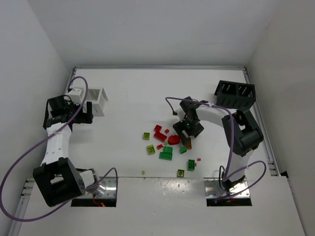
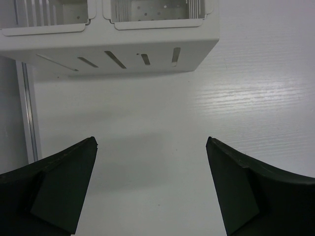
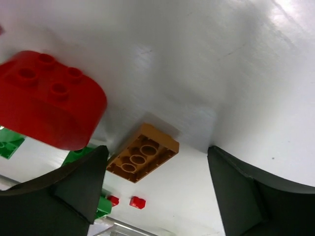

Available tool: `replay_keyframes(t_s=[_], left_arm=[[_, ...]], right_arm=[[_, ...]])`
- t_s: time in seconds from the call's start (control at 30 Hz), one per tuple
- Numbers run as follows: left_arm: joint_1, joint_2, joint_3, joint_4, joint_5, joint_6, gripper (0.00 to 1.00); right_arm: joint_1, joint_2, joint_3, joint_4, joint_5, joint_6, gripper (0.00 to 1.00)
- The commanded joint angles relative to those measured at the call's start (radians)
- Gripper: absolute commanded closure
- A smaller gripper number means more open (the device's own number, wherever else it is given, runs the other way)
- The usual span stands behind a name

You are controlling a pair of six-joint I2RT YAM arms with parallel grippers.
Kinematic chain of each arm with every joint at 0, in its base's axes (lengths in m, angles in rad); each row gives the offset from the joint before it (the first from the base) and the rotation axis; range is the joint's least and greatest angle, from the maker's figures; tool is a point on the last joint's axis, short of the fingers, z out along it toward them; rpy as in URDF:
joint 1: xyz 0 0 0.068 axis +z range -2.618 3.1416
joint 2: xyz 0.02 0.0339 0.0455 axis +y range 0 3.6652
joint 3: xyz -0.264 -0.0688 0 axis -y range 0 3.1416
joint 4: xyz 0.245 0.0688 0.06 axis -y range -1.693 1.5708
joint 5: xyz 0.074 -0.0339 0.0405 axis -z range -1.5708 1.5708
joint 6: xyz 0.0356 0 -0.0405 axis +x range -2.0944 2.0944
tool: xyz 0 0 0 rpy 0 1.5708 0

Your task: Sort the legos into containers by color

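Jaws spread, the right gripper (image 3: 156, 147) hovers above an upside-down orange-tan brick (image 3: 142, 160), seemingly poised to pick it; the left gripper (image 2: 151, 140), equally spread, hangs beside the white bin (image 2: 123, 54).

Open table (image 2: 162, 115) lay between the left tool (image 2: 151, 141) and the white bin (image 2: 123, 54). A red brick (image 3: 49, 101) and an orange brick (image 3: 142, 153) stood close before the right tool (image 3: 157, 147).
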Motion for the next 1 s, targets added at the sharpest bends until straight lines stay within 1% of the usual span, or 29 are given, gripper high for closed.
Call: replay_keyframes(t_s=[0.0, 0.07, 0.2, 0.23, 0.3, 0.33, 0.43, 0.47, 0.53, 0.67, 0.73, 0.77, 0.8, 0.87, 0.93, 0.97], left_arm=[[-0.003, 0.002, -0.007, 0.036, -0.012, -0.016, 0.0], [-0.003, 0.002, -0.007, 0.036, -0.012, -0.016, 0.0], [-0.003, 0.002, -0.007, 0.036, 0.0, -0.016, 0.0], [-0.003, 0.002, -0.007, 0.036, 0.0, -0.007, 0.0], [-0.003, 0.002, -0.007, 0.036, 0.024, -0.007, 0.0], [-0.003, 0.002, -0.007, 0.036, 0.04, -0.007, 0.0], [-0.003, 0.013, 0.002, 0.036, 0.063, -0.016, 0.0], [-0.003, 0.013, 0.013, 0.036, 0.063, -0.016, 0.0], [-0.003, 0.024, 0.013, 0.036, 0.081, -0.016, 0.0], [-0.003, 0.024, 0.013, 0.036, 0.1, -0.016, 0.0], [-0.003, 0.024, 0.013, 0.045, 0.118, -0.016, 0.0], [-0.003, 0.024, 0.013, 0.045, 0.118, -0.016, 0.0], [-0.003, 0.024, 0.013, 0.045, 0.127, -0.016, 0.0], [-0.003, 0.024, 0.013, 0.054, 0.136, -0.016, 0.0], [-0.003, 0.024, 0.004, 0.054, 0.146, -0.016, 0.0], [-0.003, 0.024, 0.003, 0.065, 0.146, -0.016, 0.0]], right_arm=[[-0.011, 0.046, 0.01, 0.031, 0.028, 0.036, 0.2], [-0.02, 0.055, 0.01, 0.031, 0.028, 0.045, 0.37], [-0.02, 0.046, 0.001, 0.012, 0.018, 0.024, 0.59], [-0.02, 0.026, 0.001, 0.001, 0.018, 0.024, 0.68], [-0.02, -0.002, 0.001, -0.027, 0.018, 0.013, 0.76], [-0.02, -0.016, 0.001, -0.042, 0.028, 0.013, 0.83], [-0.03, -0.091, 0.044, -0.093, 0.048, -0.008, 0.92], [-0.043, -0.115, 0.077, -0.093, 0.083, -0.017, 0.98], [-0.056, -0.18, 0.125, -0.111, 0.128, -0.027, 1.0], [-0.132, -0.232, 0.303, -0.111, 0.24, -0.06, 1.0], [-0.172, -0.246, 0.346, -0.058, 0.287, -0.07, 1.0], [-0.221, -0.275, 0.357, -0.026, 0.326, -0.07, 1.0], [-0.247, -0.287, 0.357, 0.054, 0.34, -0.07, 1.0], [-0.314, -0.325, 0.317, 0.155, 0.39, -0.07, 1.0], [-0.359, -0.326, 0.306, 0.272, 0.428, -0.079, 1.0], [-0.406, -0.315, 0.326, 0.289, 0.429, -0.079, 1.0]])
